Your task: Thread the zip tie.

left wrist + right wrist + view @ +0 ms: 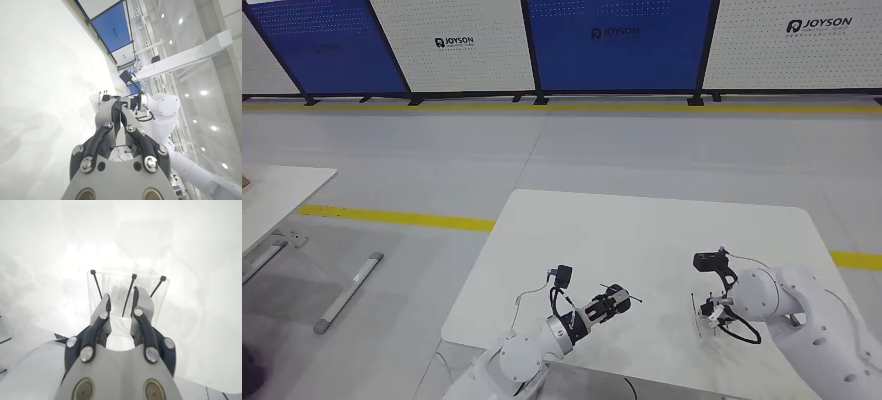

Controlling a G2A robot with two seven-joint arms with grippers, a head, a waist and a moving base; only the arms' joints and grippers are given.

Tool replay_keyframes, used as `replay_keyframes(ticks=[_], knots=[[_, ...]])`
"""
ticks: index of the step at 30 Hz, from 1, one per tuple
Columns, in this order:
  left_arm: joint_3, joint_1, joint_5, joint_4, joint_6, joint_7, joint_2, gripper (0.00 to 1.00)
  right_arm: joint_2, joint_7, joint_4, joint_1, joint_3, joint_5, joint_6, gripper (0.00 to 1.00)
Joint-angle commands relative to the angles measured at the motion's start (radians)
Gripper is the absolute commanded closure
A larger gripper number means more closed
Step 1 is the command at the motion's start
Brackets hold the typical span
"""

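Note:
A clear stand (162,298) on the white table (642,230) holds three black zip ties upright, heads up. My right gripper (122,294) is open at the stand, its fingers on either side of the middle zip tie (129,291) without touching it. The top view shows this gripper (708,316) at the table's right, beside the stand (697,305). My left gripper (619,297) is near the table's front, pointing toward the right arm. It is shut on a zip tie (634,296), a thin black strip sticking out sideways. The left wrist view shows its fingertips (118,103) pressed together.
Two more black zip ties (5,340) lie loose at the edge of the right wrist view. The table's front edge (457,335) is close to the left arm. A second white table (272,195) stands off to the left across the floor.

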Motion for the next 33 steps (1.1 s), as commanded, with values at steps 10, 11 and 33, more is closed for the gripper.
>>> replay_keyframes(ticks=[10,11,33], knots=[[0.0,0.0,0.0,0.0,0.0,0.0,0.0,1.0,-0.016,0.004,0.051,0.027,-0.008,0.004,-0.005,0.77],[0.0,0.0,0.0,0.0,0.0,0.0,0.0,1.0,-0.018,0.004,0.059,0.032,-0.014,0.002,0.0,0.76],[0.0,0.0,0.0,0.0,0.0,0.0,0.0,1.0,-0.016,0.004,0.036,0.027,-0.021,0.009,0.021,1.0]])
